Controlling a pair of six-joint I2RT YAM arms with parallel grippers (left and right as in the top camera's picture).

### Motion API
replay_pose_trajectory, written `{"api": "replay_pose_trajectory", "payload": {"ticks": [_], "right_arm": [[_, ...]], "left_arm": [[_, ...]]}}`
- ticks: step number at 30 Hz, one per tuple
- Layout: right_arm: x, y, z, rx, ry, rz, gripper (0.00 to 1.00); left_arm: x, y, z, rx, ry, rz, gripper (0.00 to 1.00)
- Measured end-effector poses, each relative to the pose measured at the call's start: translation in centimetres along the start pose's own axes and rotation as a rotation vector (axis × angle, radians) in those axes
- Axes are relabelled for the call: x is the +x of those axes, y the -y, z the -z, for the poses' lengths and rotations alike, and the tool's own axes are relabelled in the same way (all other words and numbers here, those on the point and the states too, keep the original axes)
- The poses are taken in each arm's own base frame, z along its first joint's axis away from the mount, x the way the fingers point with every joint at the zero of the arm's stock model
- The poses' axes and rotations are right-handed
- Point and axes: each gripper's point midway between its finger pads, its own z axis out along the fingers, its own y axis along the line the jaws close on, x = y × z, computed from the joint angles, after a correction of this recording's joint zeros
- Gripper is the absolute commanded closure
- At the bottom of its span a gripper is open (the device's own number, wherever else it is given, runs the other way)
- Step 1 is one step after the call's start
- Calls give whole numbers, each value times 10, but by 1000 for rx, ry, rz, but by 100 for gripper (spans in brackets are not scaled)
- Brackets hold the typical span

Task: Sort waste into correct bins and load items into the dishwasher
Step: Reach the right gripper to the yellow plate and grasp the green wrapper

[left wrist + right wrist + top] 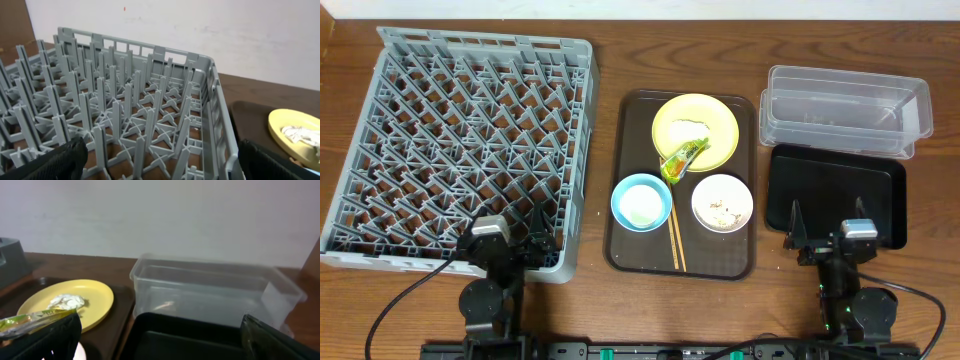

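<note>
The grey dish rack point(460, 140) fills the left of the table. On the brown serving tray point(625, 250) lie the yellow plate point(720, 125) with whitish food point(692, 126), the green-yellow wrapper point(682, 158) on its edge, the light blue bowl point(641, 201), the white bowl point(722, 202) with crumbs, and the chopsticks point(676, 243). The clear tub point(847, 109) and black tray point(835, 190) stand at the right. My left gripper point(517, 243) is open over the rack's near right corner point(150, 130). My right gripper point(825, 232) is open over the black tray's near edge point(190, 340).
The serving tray sits between the rack and the bins. In the right wrist view the plate point(95, 300), the wrapper point(30, 320) and the tub point(210, 292) show ahead. The plate also shows in the left wrist view point(295, 132). A pale wall stands behind the table.
</note>
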Motion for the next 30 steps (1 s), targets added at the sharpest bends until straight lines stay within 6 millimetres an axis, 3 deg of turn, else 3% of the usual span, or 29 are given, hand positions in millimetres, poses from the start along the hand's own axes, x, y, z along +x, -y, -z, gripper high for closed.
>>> {"api": "replay_pose_trajectory", "payload": {"ticks": [6,9,14,19,25,30], "right_arm": [[14,1,3,8,-89,-69,1],[9,1,5,11,-132,-84,1],[-9,1,4,17,-202,-98,1],[-6,0,-1,22,-399,-108,1],[-9,-2,-14,2,-635,-66,1],[-28,-17,-32,-88,-671,-98,1]], "left_arm": [[14,-1,1,-10,-96,27,2],[22,-2,2,-20,-175,37,2],[4,1,4,-35,-259,43,2],[-9,4,8,-58,-396,46,2],[-18,6,15,-89,-595,52,2],[-26,8,17,-102,-664,54,2]]}}
